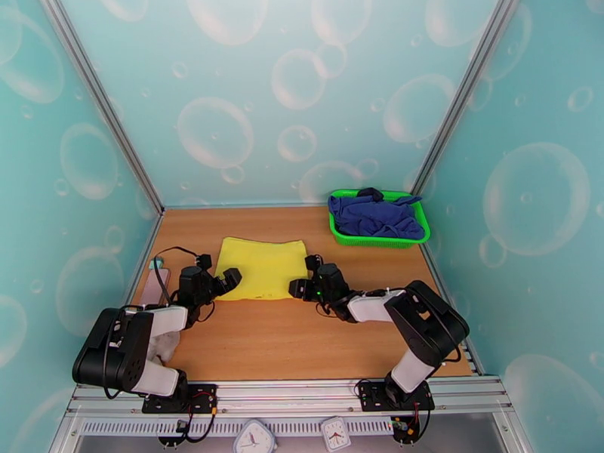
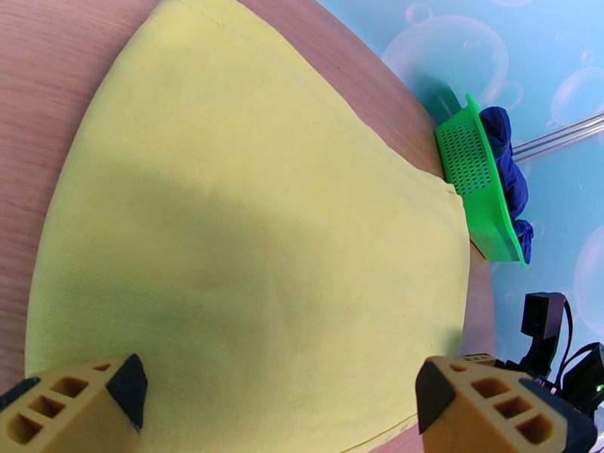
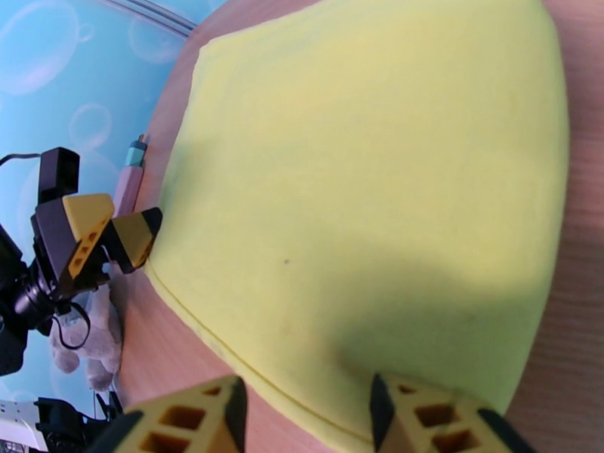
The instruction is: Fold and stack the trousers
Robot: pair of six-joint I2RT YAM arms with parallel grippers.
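The yellow trousers (image 1: 260,266) lie folded into a flat rectangle on the wooden table. My left gripper (image 1: 229,281) is at their near left corner. In the left wrist view its jaws (image 2: 279,405) stand wide open, with the trousers (image 2: 249,220) spread flat beneath them. My right gripper (image 1: 297,288) is at the near right corner. In the right wrist view its fingers (image 3: 302,417) are partly apart and straddle the near edge of the trousers (image 3: 362,190), which lie flat and unpinched. The left gripper's fingers (image 3: 113,232) show there at the cloth's far edge.
A green basket (image 1: 343,237) holding a dark blue garment (image 1: 375,215) stands at the back right, close to the trousers' far corner (image 2: 476,175). A pink object (image 1: 155,285) and a grey-white plush toy lie by the left arm. Walls close in on three sides.
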